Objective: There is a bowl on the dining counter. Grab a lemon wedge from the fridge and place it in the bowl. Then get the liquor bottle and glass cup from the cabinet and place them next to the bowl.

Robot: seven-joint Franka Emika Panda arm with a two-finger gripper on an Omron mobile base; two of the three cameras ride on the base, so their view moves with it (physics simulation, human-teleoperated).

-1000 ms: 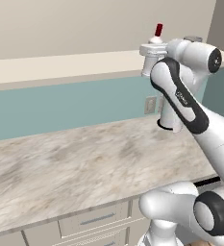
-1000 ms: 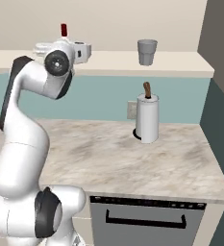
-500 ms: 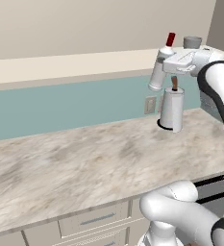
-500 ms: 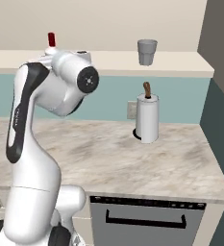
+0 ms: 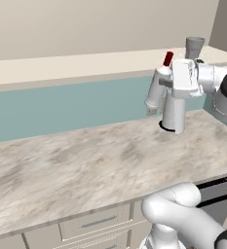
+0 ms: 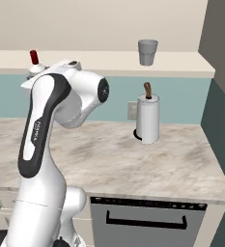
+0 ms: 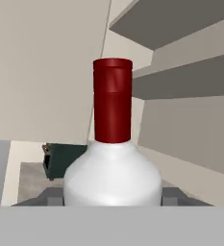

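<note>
Marbled stone counter (image 5: 76, 165) spans the lower half of the left base frame, teal backsplash (image 5: 61, 107) above it, a pale shelf (image 6: 114, 61) running along the top of that. White arm (image 6: 51, 125) fills the left of the right base frame, bent over at the elbow. Paper towel roll (image 6: 147, 118) stands upright on the counter right of centre, just behind the carried load as the left base frame shows it. Hand (image 5: 169, 83) sits right of centre in the left base frame, fingers pinching the liquor bottle (image 5: 156, 87) about its body; the bottle is lifted clear of the shelf and leans, red cap (image 5: 168, 59) toward upper right. Hand view: bottle shoulder and cap dead centre, a dark finger tip showing at either side of the white body. Glass cup (image 6: 147, 51) waits on the shelf, upper right, well apart from the bottle. Bowl, fridge and lemon wedge are not to be judged from here. Risks, as I read them: smooth rounded body held high, so the leaning bottle may pivot or slip during a wide swing; a sweep to the right could clip the towel roll or knock the cup off the shelf.
</note>
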